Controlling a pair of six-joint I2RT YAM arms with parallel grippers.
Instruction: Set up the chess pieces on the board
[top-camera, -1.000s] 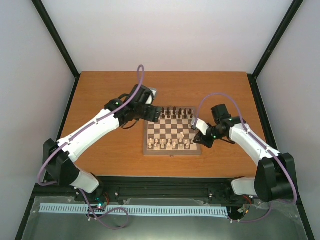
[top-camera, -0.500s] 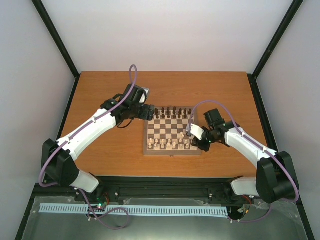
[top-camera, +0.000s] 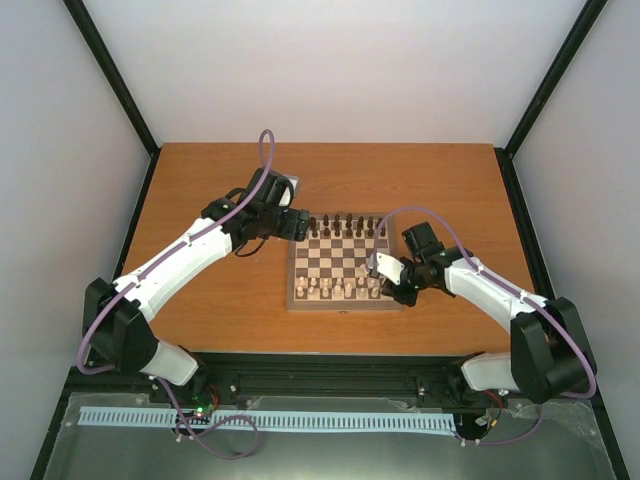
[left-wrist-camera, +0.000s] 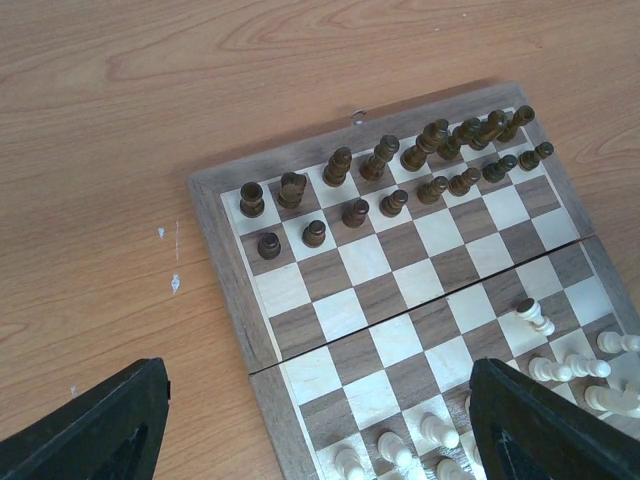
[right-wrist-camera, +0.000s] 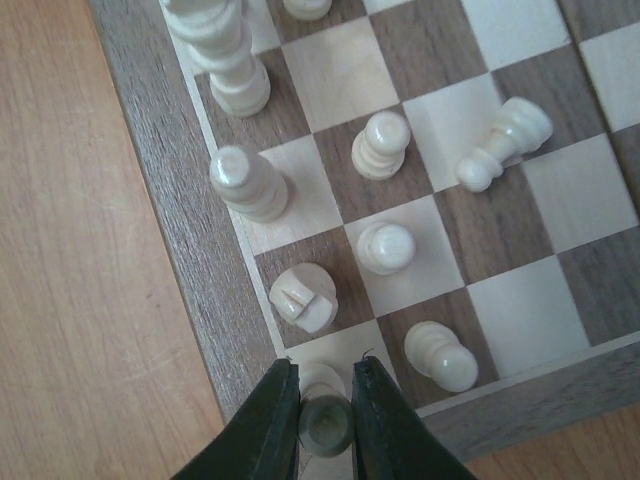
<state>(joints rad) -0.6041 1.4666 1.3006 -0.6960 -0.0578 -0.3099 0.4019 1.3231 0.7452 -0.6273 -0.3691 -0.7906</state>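
– right arm?
– elbow bent, right claw (right-wrist-camera: 323, 365) low at the board's (top-camera: 335, 262) near right corner, pinched narrow on a cream piece (right-wrist-camera: 320, 385).
– left?
– stretched to the far left corner, left claw (top-camera: 298, 224) wide, holding nothing.

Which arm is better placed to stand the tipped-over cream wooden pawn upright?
Right. The right hand, shut on a cream wooden corner piece, is near the tipped-over cream wooden pawn. The open left hand hovers off the far left corner of the checkered wooden chessboard.
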